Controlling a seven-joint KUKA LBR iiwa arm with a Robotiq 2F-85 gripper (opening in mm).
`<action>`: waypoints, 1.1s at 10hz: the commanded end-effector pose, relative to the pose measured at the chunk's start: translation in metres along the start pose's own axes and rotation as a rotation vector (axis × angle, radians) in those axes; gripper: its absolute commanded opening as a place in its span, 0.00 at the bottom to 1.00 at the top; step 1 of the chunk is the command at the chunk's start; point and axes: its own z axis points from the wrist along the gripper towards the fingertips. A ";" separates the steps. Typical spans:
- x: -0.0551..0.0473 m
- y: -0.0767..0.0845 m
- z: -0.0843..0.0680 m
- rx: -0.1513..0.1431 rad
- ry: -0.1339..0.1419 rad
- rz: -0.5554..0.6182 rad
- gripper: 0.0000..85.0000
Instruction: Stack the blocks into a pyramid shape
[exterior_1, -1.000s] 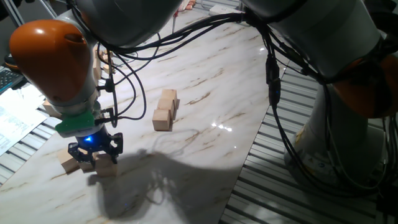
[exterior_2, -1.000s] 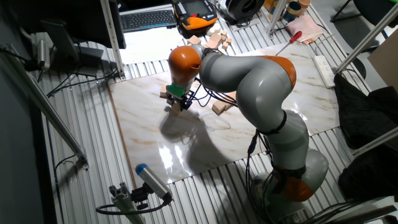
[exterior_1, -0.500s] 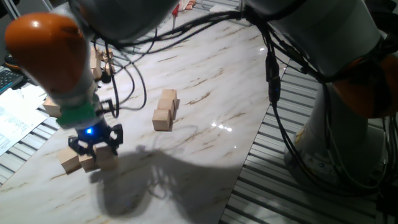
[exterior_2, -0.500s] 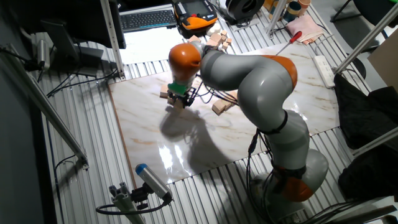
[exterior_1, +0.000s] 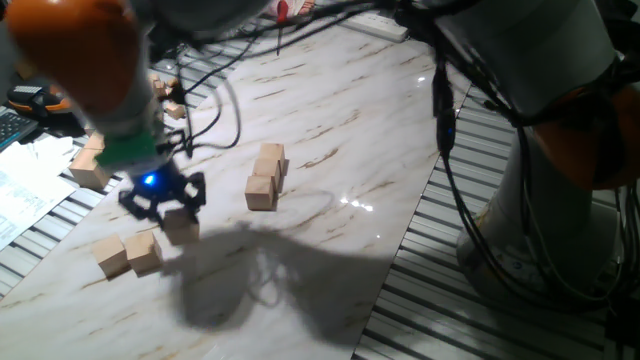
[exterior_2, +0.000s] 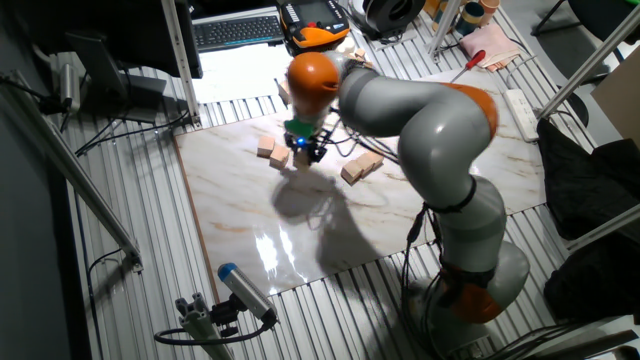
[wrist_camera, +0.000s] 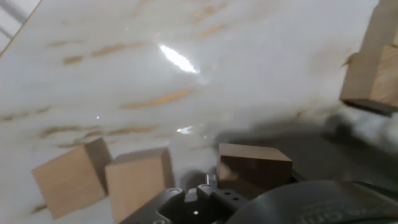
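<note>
My gripper (exterior_1: 172, 212) is shut on one tan wooden block (exterior_1: 182, 230) and holds it just above the marble table. Two more blocks (exterior_1: 112, 256) (exterior_1: 146, 250) sit side by side on the table, to the lower left of the gripper. A row of three blocks (exterior_1: 264, 178) lies near the table's middle, to the right of the gripper. In the hand view the held block (wrist_camera: 255, 165) is at the bottom centre, the pair (wrist_camera: 68, 180) (wrist_camera: 138, 182) is at the lower left, and another block (wrist_camera: 376, 62) is at the right edge. In the other fixed view the gripper (exterior_2: 305, 153) hangs between the pair (exterior_2: 266, 152) and the row (exterior_2: 361, 168).
Bigger pale wooden blocks (exterior_1: 89, 165) lie at the table's left edge. A heap of wooden pieces (exterior_2: 350, 64) and a keyboard (exterior_2: 240, 30) are behind the table. Black cables hang from my arm above the row. Ribbed metal flooring (exterior_1: 440, 290) borders the marble slab.
The gripper has risen and moved right, towards the row of three, carrying one block away from the two that stay on the table.
</note>
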 end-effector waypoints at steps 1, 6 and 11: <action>-0.026 -0.022 -0.002 0.003 -0.002 0.005 0.00; -0.027 -0.025 -0.004 -0.060 0.054 0.114 0.00; -0.027 -0.025 -0.004 -0.066 0.036 0.238 0.00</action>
